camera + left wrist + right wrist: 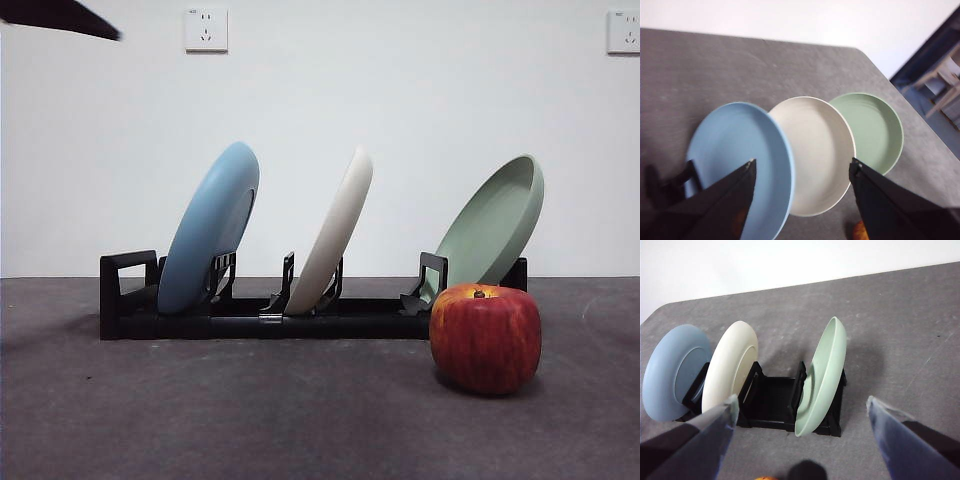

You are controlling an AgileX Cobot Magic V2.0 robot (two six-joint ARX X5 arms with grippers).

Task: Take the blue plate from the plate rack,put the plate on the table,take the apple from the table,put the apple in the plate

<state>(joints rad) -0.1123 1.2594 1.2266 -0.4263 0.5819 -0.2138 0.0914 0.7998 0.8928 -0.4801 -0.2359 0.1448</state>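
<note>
Nearest to me sat the apple (485,338) on the table (250,420), just in front of the rack's (250,318) far end, untouched. Behind it the rack held three plates leaning in their slots: the blue plate (208,228) at one end, a cream plate (332,235) in the middle, a green plate (492,228) at the other end, above the apple.

The left pincer (802,172) hung over the rack with its jaws partly open and nothing between them. Under it lay the blue plate's (735,150) rim and the cream plate (815,150), with the green plate (870,130) beyond them. The right pincer (800,415) was wide open and empty, looking down on the rack (775,407) from the other side, with the green plate (825,375) closest beneath it and the blue plate (672,370) farthest off.

To my eye the first step had barely begun: the blue plate was in its slot, not gripped. Next, I judged, the left pincer would need to shift toward the blue plate's top rim, drop its jaws either side of that edge alone, close, and lift clear without nudging the cream plate.
</note>
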